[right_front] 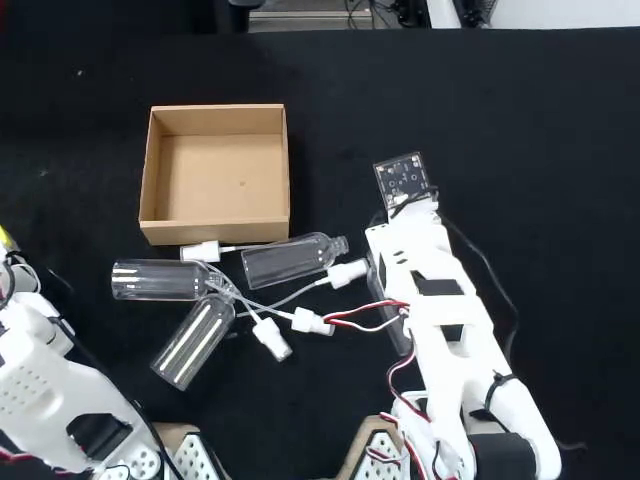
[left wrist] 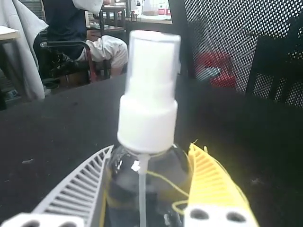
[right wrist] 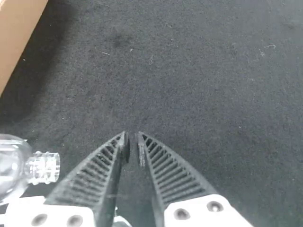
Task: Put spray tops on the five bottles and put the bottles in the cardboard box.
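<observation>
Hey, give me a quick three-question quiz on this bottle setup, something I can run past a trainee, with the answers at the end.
1. True or false: the cardboard box already has a bottle inside.
2. Multiple choice: what is the left hand gripping? A, nothing. B, a bottle wearing its spray top. C, a bare spray top alone.
3. Fill in: the right hand, low over the black table, is empty and its fingers are ___.

Key: 1 false, the box is empty; 2 B; 3 shut.
</observation>
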Available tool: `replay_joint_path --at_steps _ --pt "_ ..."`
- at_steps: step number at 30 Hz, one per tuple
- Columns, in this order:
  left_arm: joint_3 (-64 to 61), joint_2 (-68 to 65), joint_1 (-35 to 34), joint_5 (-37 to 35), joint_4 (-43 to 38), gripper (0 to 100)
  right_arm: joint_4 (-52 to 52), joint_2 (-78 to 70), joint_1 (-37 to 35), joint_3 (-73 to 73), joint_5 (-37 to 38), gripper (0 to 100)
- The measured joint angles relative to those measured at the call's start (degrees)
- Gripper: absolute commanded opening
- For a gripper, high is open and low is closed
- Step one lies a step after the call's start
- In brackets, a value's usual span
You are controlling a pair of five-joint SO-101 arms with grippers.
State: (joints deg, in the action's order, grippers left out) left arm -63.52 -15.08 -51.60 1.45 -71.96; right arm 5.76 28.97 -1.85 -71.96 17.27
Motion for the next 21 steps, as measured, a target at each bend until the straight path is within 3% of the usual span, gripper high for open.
replay_joint_path --at_steps 8,21 --pt "0.00 0.00 5.98 0.00 -18.29 3 0.00 0.00 0.00 0.00 0.00 1.1" --pt "13.01 0.00 27.16 15.03 -17.23 3 0.00 0.00 0.00 0.00 0.00 1.1"
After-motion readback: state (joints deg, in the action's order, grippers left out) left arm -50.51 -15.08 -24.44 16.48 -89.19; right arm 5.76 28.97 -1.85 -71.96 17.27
